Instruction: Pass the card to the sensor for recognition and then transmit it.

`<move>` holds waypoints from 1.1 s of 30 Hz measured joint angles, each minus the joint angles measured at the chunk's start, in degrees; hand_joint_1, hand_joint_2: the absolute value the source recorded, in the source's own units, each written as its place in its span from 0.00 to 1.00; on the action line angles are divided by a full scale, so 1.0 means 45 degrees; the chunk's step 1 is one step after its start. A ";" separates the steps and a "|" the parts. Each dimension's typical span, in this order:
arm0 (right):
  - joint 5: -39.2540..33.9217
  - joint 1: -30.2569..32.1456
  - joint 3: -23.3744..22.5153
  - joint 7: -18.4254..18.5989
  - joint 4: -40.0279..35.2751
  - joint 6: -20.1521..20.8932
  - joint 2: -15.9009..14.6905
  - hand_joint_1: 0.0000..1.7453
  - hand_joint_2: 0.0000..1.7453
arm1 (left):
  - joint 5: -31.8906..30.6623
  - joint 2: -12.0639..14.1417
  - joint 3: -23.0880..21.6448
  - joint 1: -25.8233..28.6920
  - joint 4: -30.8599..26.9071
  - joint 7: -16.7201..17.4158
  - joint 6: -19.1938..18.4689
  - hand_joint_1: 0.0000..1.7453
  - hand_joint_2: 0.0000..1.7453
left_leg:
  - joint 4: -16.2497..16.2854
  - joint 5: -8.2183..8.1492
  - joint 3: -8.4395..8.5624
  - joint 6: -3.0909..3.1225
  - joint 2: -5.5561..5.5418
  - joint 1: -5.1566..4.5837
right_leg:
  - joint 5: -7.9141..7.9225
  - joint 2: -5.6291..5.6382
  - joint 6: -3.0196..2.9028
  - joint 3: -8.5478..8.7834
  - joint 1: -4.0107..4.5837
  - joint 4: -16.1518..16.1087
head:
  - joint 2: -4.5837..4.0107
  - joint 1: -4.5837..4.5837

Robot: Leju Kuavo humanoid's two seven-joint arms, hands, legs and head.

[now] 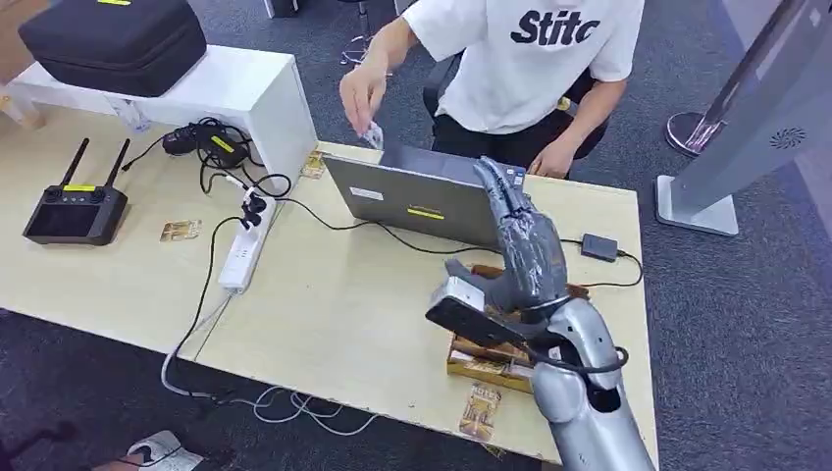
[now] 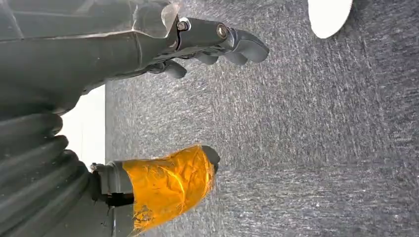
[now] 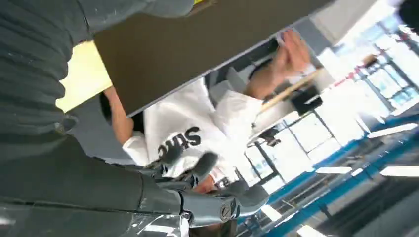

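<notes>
Overhead, the right hand (image 1: 525, 250) is raised over the table (image 1: 334, 304) near the laptop (image 1: 422, 201), fingers straight and spread, holding nothing; cards (image 1: 481, 410) lie by the table's near edge; left hand (image 2: 197, 47) hangs empty, fingers loosely curled
</notes>
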 joint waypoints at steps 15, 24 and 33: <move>0.1186 0.4957 0.0433 -0.1840 -0.4141 -0.1492 -0.1482 0.00 1.00 | 0.0471 -0.0092 0.0030 0.0202 0.0000 0.0165 0.0223 0.00 1.00 | -0.0005 -0.0016 -0.0004 -0.0001 0.0011 0.0003 | -0.0008 0.0003 0.0001 -0.0006 0.0001 -0.0001 | 0.0000 0.0000; 0.5910 0.4512 0.2537 0.0784 -0.3328 -0.3162 -0.2046 0.00 1.00 | 0.0340 -0.0102 0.0025 0.0162 0.0000 0.0223 0.0223 0.00 1.00 | -0.0004 -0.0007 0.0000 -0.0005 0.0014 0.0007 | -0.0003 0.0006 -0.0002 0.0002 0.0006 0.0000 | 0.0000 0.0000; 0.6375 0.3378 0.4278 0.2305 -0.0494 -0.2567 -0.2361 0.00 1.00 | 0.0229 -0.0092 0.0025 0.0121 0.0000 0.0247 0.0218 0.00 1.00 | -0.0003 -0.0006 0.0001 -0.0004 0.0010 0.0006 | -0.0003 0.0005 -0.0002 0.0000 0.0005 0.0000 | 0.0000 -0.0004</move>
